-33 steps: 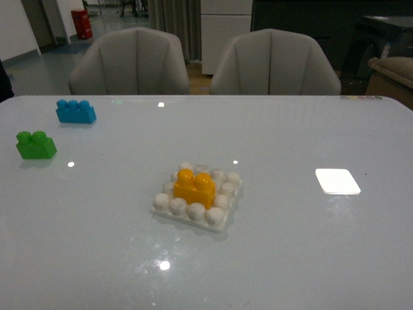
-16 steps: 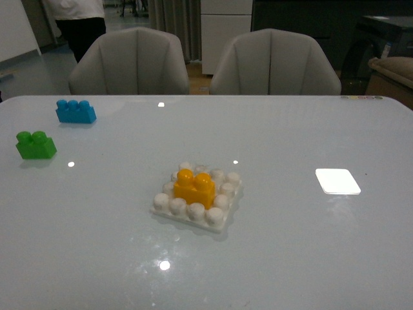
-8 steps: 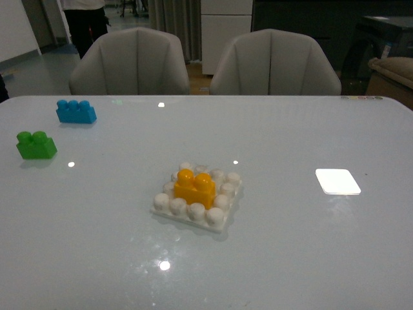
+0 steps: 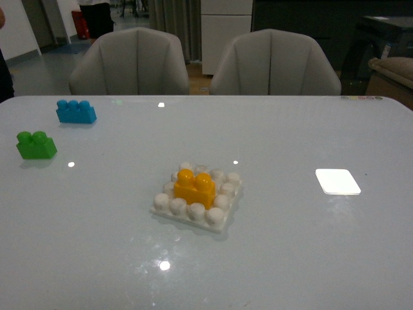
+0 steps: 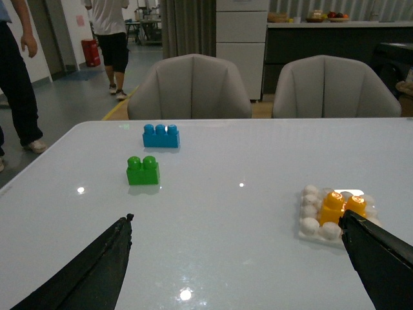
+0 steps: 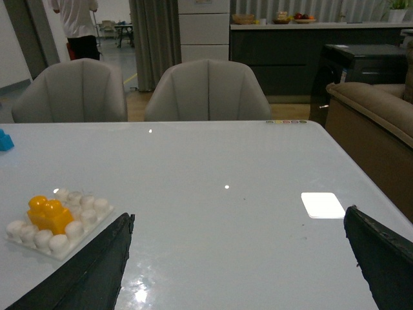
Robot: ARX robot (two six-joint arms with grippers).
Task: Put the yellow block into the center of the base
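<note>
The yellow block (image 4: 194, 187) sits upright in the middle of the white studded base (image 4: 164, 205) at the table's centre. It also shows in the left wrist view (image 5: 342, 205) on the base (image 5: 310, 226), and in the right wrist view (image 6: 49, 214) on the base (image 6: 84, 223). My left gripper (image 5: 235, 223) is open and empty, well back from the base. My right gripper (image 6: 239, 219) is open and empty over bare table. Neither arm shows in the front view.
A green brick (image 4: 35, 144) and a blue brick (image 4: 75, 111) stand at the far left. A flat white patch (image 4: 337, 181) lies at the right. Two grey chairs (image 4: 135, 61) stand behind the table. People walk in the background.
The block, base and bricks have not moved. Only a person in the background has shifted.
</note>
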